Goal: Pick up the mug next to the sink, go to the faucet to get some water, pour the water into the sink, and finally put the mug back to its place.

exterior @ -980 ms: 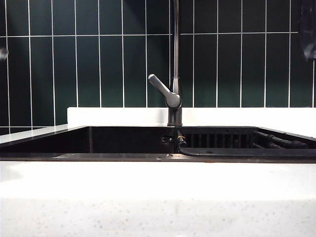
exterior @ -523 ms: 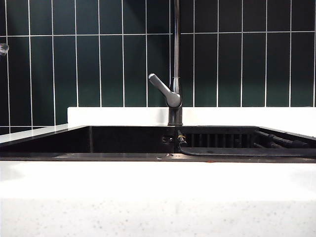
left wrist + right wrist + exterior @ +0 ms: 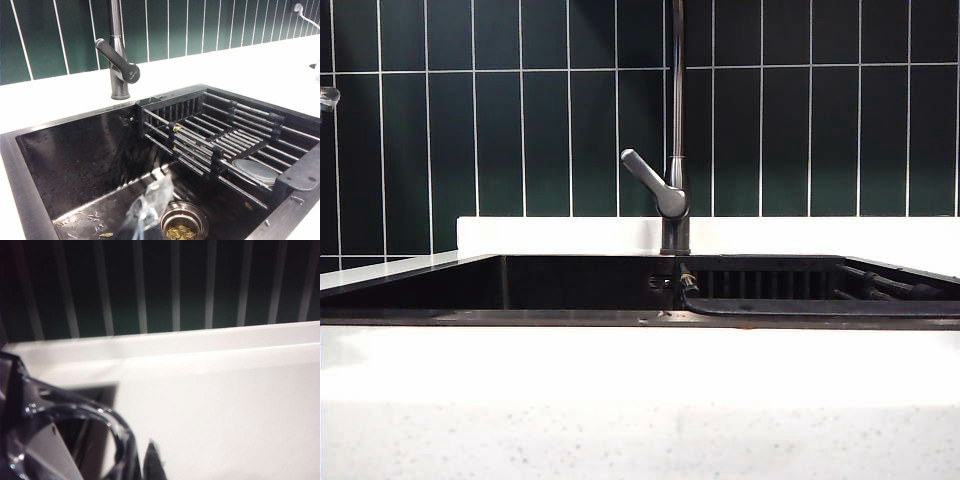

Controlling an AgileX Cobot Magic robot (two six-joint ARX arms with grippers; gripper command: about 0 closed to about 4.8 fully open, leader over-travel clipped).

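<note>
Glass mug [image 3: 65, 440] fills the near corner of the right wrist view, blurred, its curved rim over the edge of the white counter [image 3: 225, 405] beside the sink; whether the right gripper, its jaws together, grips it cannot be told. Sink [image 3: 90, 165] lies black below the left gripper [image 3: 145, 215], whose fingers are closed together above the drain [image 3: 182, 227]. Faucet [image 3: 675, 190] rises behind the basin, lever [image 3: 645, 175] angled leftward, against green tiles [image 3: 520, 140]. A ribbed rack [image 3: 220, 140] spans the basin's right side.
</note>
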